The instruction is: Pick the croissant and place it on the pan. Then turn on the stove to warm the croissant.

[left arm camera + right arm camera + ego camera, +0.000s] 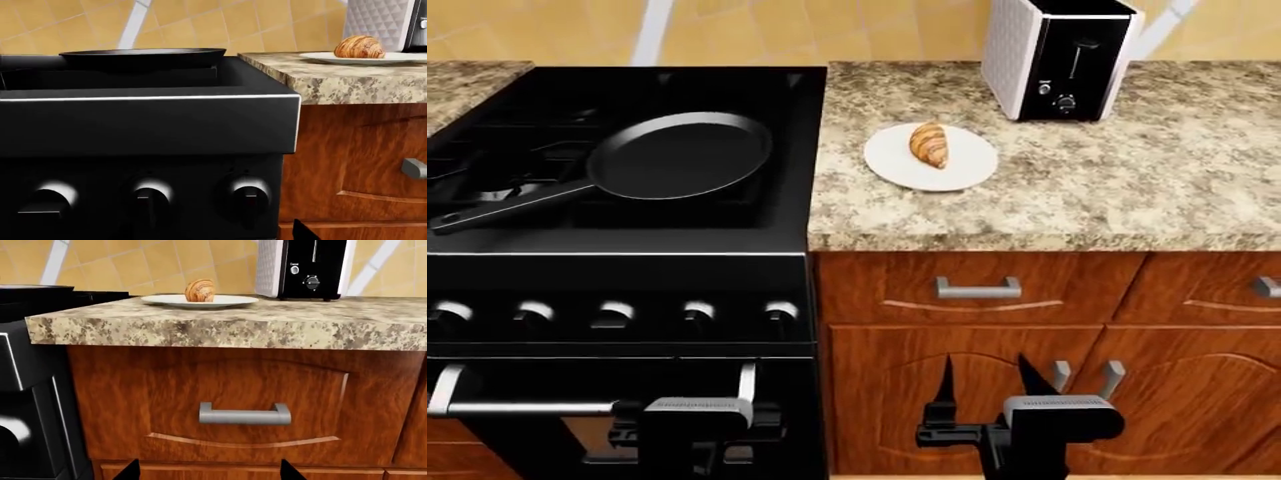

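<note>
Sitting on a white plate on the counter, the croissant lies above and ahead of the right gripper, whose jaws stand apart. Its long axis runs roughly away from those jaws; the left gripper, jaw state unclear, is farther off, below the stove and pan.

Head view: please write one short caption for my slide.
Croissant waits on a white plate beside the stove, the pan empty, both grippers low.

White plate near toaster (granite counter)
</note>
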Motion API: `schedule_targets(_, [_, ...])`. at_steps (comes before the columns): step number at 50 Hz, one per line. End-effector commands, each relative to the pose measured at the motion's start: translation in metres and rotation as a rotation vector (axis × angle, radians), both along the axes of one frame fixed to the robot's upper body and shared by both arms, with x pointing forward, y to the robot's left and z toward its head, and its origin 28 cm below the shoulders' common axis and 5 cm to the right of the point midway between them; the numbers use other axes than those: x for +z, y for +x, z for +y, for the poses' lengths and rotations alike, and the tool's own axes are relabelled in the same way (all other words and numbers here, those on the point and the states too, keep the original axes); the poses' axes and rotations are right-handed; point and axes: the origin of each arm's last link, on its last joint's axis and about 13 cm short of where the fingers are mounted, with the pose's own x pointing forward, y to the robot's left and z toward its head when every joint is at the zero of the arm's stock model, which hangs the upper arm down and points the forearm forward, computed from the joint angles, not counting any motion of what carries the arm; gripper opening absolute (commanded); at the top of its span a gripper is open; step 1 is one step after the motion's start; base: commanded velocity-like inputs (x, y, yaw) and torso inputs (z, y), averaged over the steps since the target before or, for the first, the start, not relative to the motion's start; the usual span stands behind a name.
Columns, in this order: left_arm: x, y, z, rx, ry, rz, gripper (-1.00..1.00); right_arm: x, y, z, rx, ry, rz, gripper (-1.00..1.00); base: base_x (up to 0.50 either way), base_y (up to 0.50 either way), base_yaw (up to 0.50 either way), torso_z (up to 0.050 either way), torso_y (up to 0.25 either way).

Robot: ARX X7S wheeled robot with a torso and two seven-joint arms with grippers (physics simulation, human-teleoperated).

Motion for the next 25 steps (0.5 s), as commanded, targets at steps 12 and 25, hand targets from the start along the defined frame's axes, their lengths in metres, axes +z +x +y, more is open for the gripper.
schedule_targets(12, [0.001,-0.004,-0.001,-0.033,0.011,-0.013,1.00,0.001,0.000,0.001,0.010,0.022,-0.005,1.00,0.00,0.00,0.00,0.050,0.000])
schedule_targets(25, [0.014,-0.006,-0.003,-0.048,0.013,-0.010,1.00,0.014,-0.003,0.001,0.060,0.024,0.002,1.00,0.00,0.00,0.00,0.050,0.000])
